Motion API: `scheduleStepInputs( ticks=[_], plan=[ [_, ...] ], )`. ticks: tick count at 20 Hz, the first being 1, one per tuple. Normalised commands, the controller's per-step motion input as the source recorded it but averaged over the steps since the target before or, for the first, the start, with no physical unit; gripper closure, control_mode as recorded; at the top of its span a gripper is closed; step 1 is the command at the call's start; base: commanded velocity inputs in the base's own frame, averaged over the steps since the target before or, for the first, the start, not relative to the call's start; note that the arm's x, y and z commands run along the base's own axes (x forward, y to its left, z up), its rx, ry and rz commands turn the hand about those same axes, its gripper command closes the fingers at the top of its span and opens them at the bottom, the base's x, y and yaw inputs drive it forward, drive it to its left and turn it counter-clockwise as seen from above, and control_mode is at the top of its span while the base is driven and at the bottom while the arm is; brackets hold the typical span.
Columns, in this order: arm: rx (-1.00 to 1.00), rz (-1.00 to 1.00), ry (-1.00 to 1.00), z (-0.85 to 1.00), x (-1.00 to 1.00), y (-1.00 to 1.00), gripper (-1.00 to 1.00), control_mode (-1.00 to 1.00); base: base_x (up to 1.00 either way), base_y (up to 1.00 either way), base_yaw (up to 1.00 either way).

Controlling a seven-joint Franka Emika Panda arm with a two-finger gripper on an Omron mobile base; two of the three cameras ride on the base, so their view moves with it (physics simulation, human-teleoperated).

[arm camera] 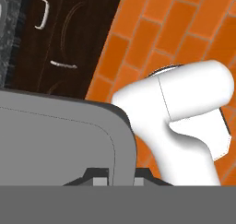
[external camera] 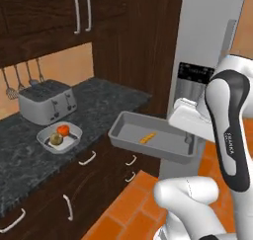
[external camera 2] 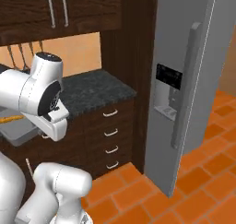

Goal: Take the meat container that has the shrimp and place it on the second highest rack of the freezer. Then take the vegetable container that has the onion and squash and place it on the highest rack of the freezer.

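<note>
My gripper [arm camera: 115, 176] is clamped on the rim of the meat container [external camera: 129, 135], one finger on each side of its wall. In the hand view the grey rim runs straight up between my two dark fingertips [arm camera: 94, 176], the tray's flat floor spreading to the left of them.

The meat container hangs in the air, clear of the counter [external camera: 29, 150], out past the counter's edge and above the dark drawer fronts [external camera: 104, 180]. It sits roughly level, long side running left to right in the left base view. My hand holds it at its right end.

The shrimp [external camera: 147, 138] lies on the tray floor, near the middle, a thin orange sliver. In the right base view only a corner of the tray [external camera 2: 18, 134] peeks out at the left edge, behind my arm.

The freezer [external camera 2: 184, 80] stands to the right of the tray, tall and grey, with its long handle [external camera 2: 184, 85] and dark dispenser panel [external camera 2: 168, 76] facing me. From these angles I cannot see its shelves.

On the counter: a pale bowl [external camera: 59, 136] with an orange piece and a yellowish piece inside, just in front of a silver toaster [external camera: 47, 101]. Utensils [external camera: 20, 78] hang on the wall behind it. The floor [external camera 2: 138, 191] below is orange tile.
</note>
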Motion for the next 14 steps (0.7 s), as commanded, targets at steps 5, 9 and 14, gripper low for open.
scheduleStepInputs(
  ticks=[5, 9, 14],
  plan=[
    [0.0, 0.0, 0.0, 0.0, 0.0, 0.0, 1.0, 1.0, 0.02, -0.94, -0.58],
    [0.0, 0.0, 0.0, 0.0, 0.0, 0.0, 1.0, 1.0, 0.16, -1.0, -0.57],
    [0.0, 0.0, 0.0, 0.0, 0.0, 0.0, 1.0, 1.0, 0.25, -0.96, -0.54]
  ],
)
